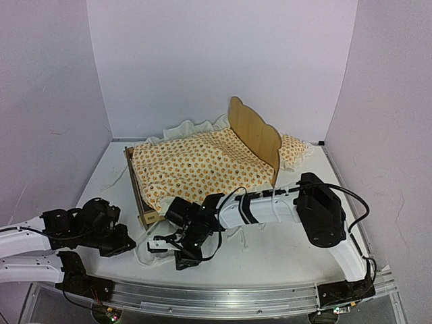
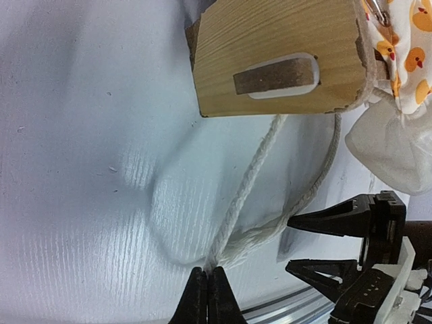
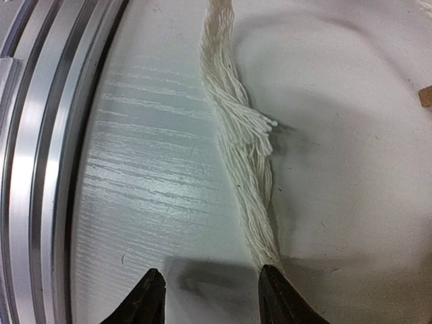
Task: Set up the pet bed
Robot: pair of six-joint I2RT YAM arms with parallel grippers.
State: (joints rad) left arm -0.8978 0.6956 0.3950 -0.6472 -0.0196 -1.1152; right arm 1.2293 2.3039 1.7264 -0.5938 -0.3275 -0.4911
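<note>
Evidently light and stiff, the pet bed [image 1: 255,135], just beyond both grippers, suits a footboard [image 1: 135,189] hold, while the left gripper [image 2: 208,297] pinches the white cord [image 3: 236,135] and the right gripper [image 3: 212,300] stands half-open beside it.

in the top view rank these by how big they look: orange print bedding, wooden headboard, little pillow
1. orange-print bedding
2. headboard
3. pillow, clearly smallest, though the headboard hides part of it

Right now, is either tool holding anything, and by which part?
The left tool is pinched shut on the white cord, where its two strands meet. The right tool is open, gripping nothing.
</note>
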